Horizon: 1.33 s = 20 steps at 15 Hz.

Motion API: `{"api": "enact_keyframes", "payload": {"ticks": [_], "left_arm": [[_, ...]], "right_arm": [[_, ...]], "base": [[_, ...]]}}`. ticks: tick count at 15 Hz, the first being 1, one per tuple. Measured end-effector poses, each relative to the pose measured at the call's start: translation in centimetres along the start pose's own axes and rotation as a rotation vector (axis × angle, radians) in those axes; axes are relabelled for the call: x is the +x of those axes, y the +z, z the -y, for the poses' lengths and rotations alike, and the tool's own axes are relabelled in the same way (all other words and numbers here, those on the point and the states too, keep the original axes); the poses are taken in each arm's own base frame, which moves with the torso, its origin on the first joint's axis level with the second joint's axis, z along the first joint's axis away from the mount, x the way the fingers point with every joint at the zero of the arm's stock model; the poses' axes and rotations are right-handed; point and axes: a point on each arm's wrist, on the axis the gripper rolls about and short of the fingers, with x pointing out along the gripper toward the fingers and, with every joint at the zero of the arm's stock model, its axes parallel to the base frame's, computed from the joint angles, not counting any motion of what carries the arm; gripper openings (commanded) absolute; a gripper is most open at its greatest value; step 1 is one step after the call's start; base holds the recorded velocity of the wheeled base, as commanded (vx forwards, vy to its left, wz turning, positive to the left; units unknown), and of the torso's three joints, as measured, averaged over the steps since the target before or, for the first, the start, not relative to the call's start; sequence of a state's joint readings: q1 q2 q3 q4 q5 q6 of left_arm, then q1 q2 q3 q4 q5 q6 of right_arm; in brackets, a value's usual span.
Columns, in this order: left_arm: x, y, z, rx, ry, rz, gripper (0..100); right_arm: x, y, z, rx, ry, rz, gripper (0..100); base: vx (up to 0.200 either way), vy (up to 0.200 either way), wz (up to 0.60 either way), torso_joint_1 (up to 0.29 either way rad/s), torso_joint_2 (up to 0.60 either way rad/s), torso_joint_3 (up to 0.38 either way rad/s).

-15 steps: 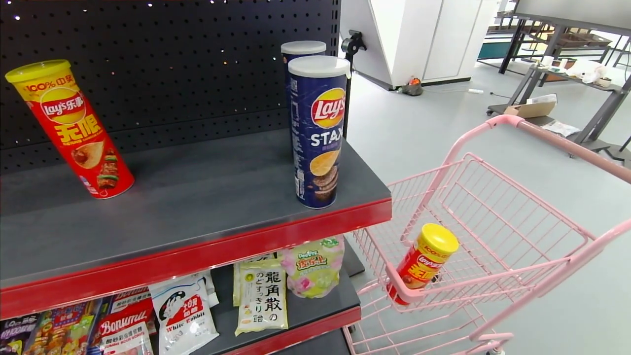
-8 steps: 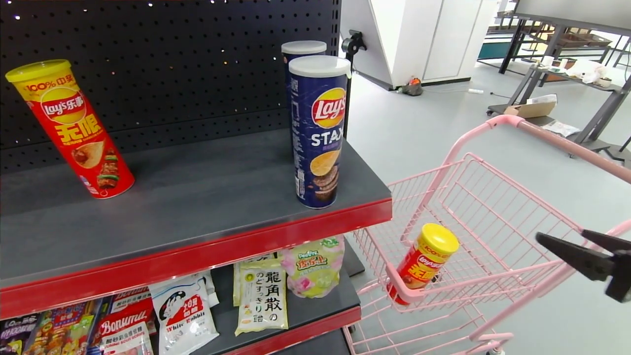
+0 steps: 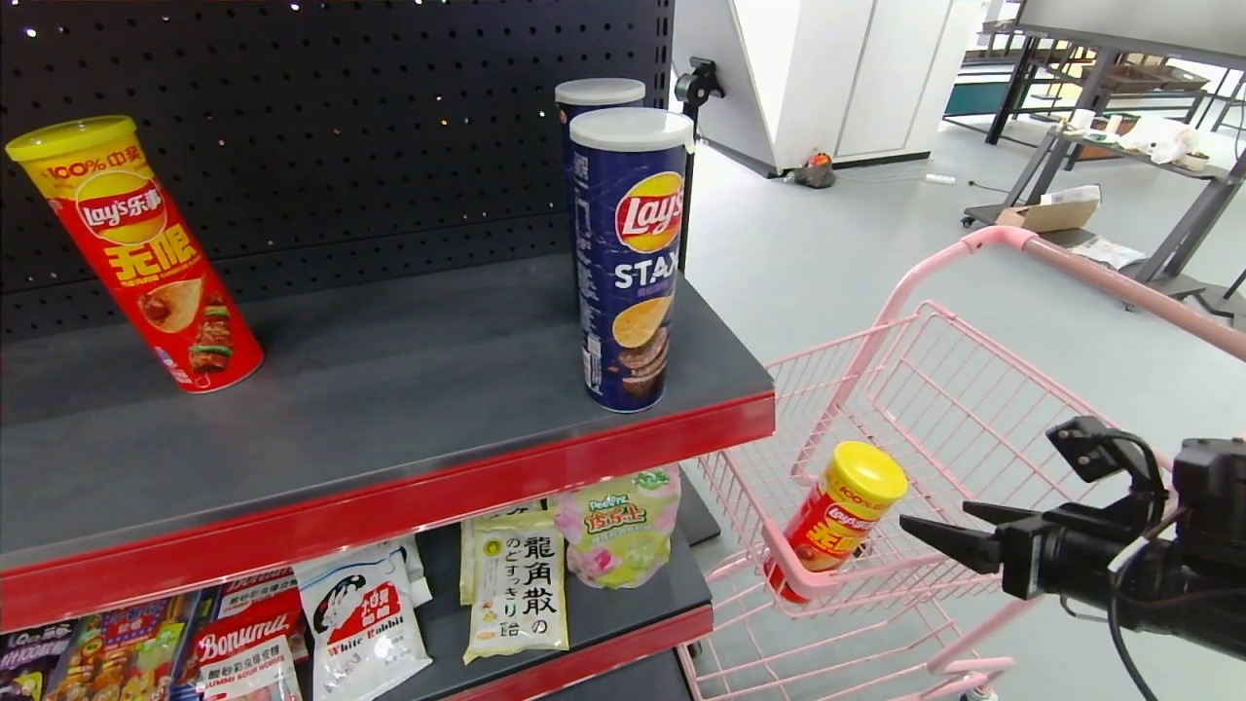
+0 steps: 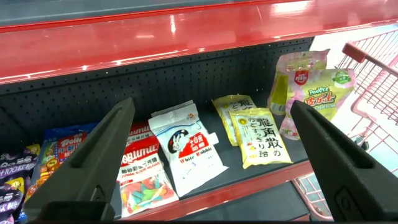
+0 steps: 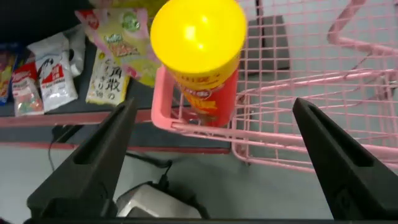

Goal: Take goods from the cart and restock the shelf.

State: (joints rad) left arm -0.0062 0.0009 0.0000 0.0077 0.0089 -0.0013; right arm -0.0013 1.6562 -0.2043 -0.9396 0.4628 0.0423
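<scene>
A red chip can with a yellow lid [image 3: 839, 516] leans in the front corner of the pink cart [image 3: 983, 243]. My right gripper [image 3: 933, 519] hangs open just right of that can, above the cart's basket. In the right wrist view the can [image 5: 200, 56] lies ahead between the spread fingers of the right gripper [image 5: 212, 104], untouched. My left gripper [image 4: 211, 104] is open and empty, facing the lower shelf's snack bags [image 4: 186, 149]. On the upper shelf [image 3: 389, 399] stand a tilted red can [image 3: 136, 253] and two blue cans [image 3: 628, 263].
The upper shelf has wide free room between the red can and the blue cans. Snack bags [image 3: 516, 584] fill the lower shelf. The cart's wire walls and pink rim [image 5: 186, 127] surround the can. Tables stand on the grey floor far behind.
My right gripper has come into the head view from the right and moved left over the cart, close to the can. The goods have not moved.
</scene>
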Motion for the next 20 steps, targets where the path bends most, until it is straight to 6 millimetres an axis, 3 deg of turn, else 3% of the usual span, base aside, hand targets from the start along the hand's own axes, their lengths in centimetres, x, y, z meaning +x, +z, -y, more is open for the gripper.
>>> {"api": "enact_keyframes", "payload": {"ticks": [20], "left_arm": [[0.0,0.0,0.0,0.0,-0.001,0.0,100]], "right_arm": [[8.4,-0.7,1.1,-0.069,0.108,-0.048,100]], "base": [[0.0,0.0,0.0,0.0,0.0,0.0]]}}
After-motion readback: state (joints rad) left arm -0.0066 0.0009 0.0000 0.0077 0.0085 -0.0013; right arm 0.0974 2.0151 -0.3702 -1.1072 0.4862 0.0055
